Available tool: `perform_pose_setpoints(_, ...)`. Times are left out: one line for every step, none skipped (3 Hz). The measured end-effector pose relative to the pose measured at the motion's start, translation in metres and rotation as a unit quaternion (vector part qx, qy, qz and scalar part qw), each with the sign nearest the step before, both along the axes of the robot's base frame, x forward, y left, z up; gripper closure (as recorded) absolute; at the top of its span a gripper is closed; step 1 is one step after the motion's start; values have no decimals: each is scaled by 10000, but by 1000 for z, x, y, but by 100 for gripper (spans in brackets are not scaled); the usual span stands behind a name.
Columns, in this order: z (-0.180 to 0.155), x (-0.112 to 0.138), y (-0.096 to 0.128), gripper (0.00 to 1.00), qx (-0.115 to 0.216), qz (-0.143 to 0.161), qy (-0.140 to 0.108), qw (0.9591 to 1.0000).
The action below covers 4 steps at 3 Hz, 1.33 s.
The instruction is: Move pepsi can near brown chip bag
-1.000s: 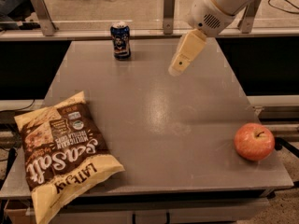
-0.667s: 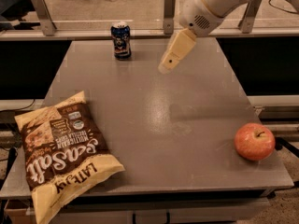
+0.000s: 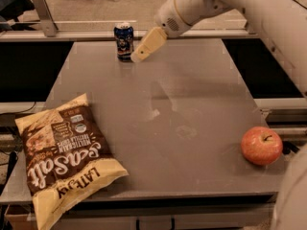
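Camera view took in the grey counter [image 3: 192, 80] first, a broad flat top that filled most of the scene, with a metal rail [image 3: 86, 34] running along behind its far edge. My white arm [image 3: 249, 8] came next in size, reaching in from the upper right corner and slanting down toward the far left part of the top. The brown chip bag [image 3: 64, 157] lay flat at the near left corner, its big white "Sea Salt" lettering upside down to the camera and its cream-yellow end hanging a little over the front edge. A red apple [image 3: 261, 145] sat alone near the right edge, stem up, well apart from the bag and from everything else. My pincer [image 3: 136, 56], tan and pointed down and to the left, hung low at the far side of the counter. I could not tell how wide it stood, and it held nothing that I could see. The pepsi can [image 3: 123, 42] stood upright close to the far edge, left of centre, just beside my pincer's tip. Whether the two touched I could not make out. The can was well apart from the bag, with bare counter between them.
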State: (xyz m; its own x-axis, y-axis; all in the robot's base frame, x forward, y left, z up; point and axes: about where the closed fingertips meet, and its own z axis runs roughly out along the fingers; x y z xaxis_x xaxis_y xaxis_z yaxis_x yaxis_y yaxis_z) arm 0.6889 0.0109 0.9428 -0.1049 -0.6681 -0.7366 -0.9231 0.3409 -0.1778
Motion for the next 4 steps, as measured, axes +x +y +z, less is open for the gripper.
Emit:
perform_pose_setpoints(-18, 40, 32, 0, 537, -274, 44, 9982)
perform_pose_setpoints(-33, 71, 56, 0, 873, -509, 2, 9949)
perform_pose_setpoints(-43, 94, 72, 0, 1127, -712, -75, 9910)
perform_pose_setpoints(-45, 113, 80, 17, 1266, -884, -188, 9878)
